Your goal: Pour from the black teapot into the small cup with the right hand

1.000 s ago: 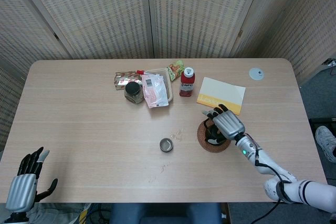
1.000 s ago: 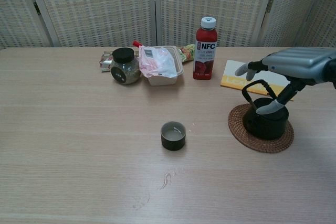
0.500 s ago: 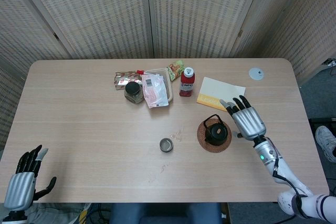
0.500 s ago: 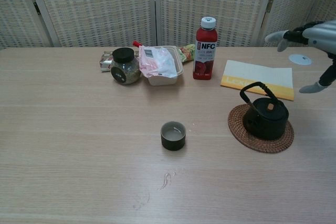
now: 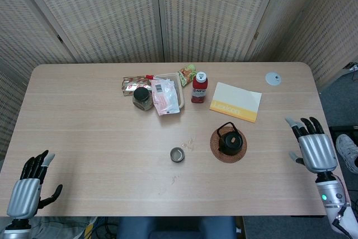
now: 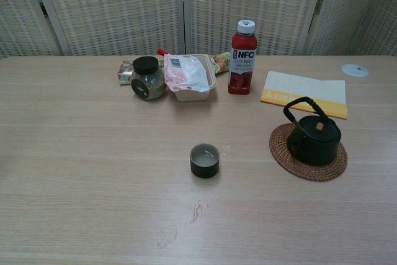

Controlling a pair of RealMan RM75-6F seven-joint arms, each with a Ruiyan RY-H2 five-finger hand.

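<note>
The black teapot [image 6: 314,141] stands upright on a round woven trivet [image 6: 308,151] at the right of the counter [image 5: 84,138], its bail handle raised. To its left, well apart, I see the small cup [image 6: 205,160], upright, with a few pale specks on the wood near it. My right hand [image 5: 314,146] hangs over the counter's right edge, away from the teapot, its fingers [image 5: 305,125] apart and holding nothing; my left hand [image 5: 28,187] sits off the near left corner, fingers likewise spread. Beyond the teapot lie a yellow-edged booklet [image 6: 304,93], a red NFC bottle [image 6: 243,58], a plastic tray with a pink packet [image 6: 188,74] and a dark-lidded jar [image 6: 147,78].
</note>
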